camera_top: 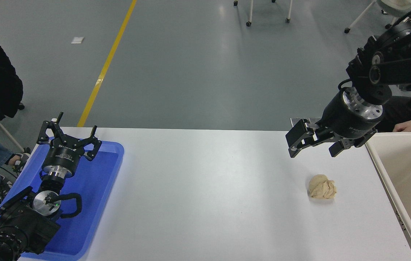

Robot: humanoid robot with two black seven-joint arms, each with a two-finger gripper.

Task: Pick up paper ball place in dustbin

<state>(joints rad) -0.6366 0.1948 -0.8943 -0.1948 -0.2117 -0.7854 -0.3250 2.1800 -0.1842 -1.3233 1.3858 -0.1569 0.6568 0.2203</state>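
At right of centre, the paper ball (322, 186) is seen directly below the empty right claw (314, 148), its fingers spread apart; the left claw (68, 136) is parked far left, also spread.

Right tool (314, 145) hangs spread, wrist angled down-left (left tool (68, 137) parked, spread too).

The small tan crumpled paper ball (322, 187) lies alone at the frame's lower right on the white table (209, 195), bare tabletop on every side of it. The black right gripper (314, 145), jaws apart, hangs above and behind it with nothing between. The cream plastic dustbin (382, 174) walls the right edge.
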